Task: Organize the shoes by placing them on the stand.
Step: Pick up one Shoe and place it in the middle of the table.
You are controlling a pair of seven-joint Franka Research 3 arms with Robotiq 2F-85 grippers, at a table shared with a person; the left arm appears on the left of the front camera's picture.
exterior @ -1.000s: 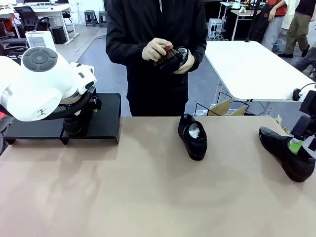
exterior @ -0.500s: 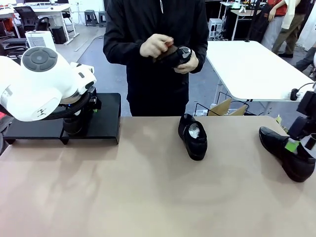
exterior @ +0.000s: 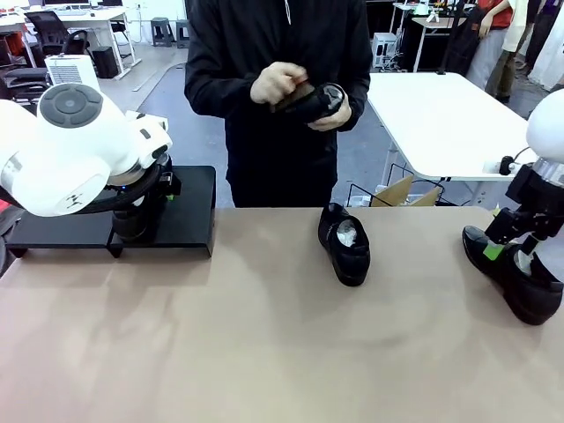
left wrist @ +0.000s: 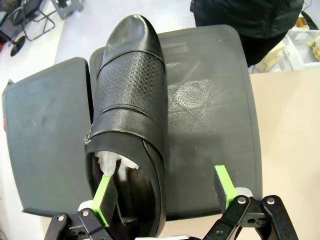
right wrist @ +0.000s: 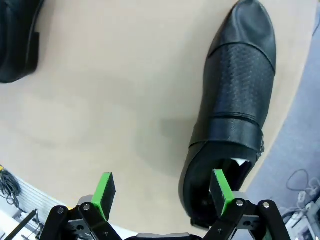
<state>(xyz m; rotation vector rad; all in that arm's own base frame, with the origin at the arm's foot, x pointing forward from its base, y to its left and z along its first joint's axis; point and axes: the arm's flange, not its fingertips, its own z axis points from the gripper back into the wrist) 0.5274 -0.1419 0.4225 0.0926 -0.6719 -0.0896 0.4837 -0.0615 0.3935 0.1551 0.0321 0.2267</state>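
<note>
Finds one shoe (left wrist: 127, 95) on the stand (left wrist: 210, 100), its side wall straddled by the spread left gripper (left wrist: 162, 177). Finds the right gripper (right wrist: 161, 176) parted too, over a second shoe (right wrist: 240, 85) at the table (exterior: 264, 335) edge.

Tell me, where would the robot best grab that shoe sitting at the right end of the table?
Probably the thin side wall of the shoe beside its heel opening, from above: it stands on its sole, opening up, so one finger can slip inside, one outside. The open right gripper hangs over that wall.
</note>
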